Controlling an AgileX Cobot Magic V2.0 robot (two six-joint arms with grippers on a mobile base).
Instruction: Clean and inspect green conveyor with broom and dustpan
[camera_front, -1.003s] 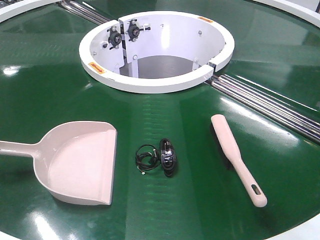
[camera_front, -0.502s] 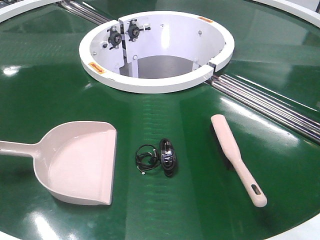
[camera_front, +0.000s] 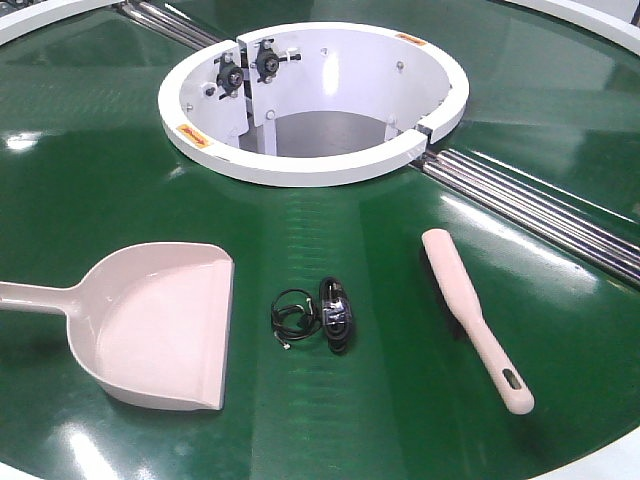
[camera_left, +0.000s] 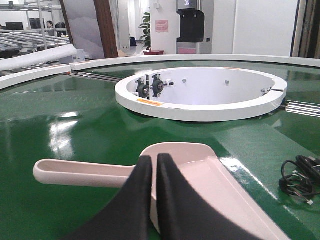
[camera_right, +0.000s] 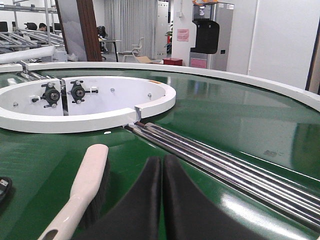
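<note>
Green conveyor (camera_front: 100, 170) — black cable (camera_front: 335, 315) between dustpan (camera_front: 160, 330) and broom (camera_front: 470, 312); left gripper (camera_left: 154, 159), right gripper (camera_right: 162, 160) both closed.

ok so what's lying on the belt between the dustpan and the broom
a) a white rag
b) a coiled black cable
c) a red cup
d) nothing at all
b: a coiled black cable lies on the green conveyor between the dustpan and the broom.

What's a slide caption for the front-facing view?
Pink dustpan and broom lying apart on the green conveyor, black cable bundle between them, white central ring behind.
</note>
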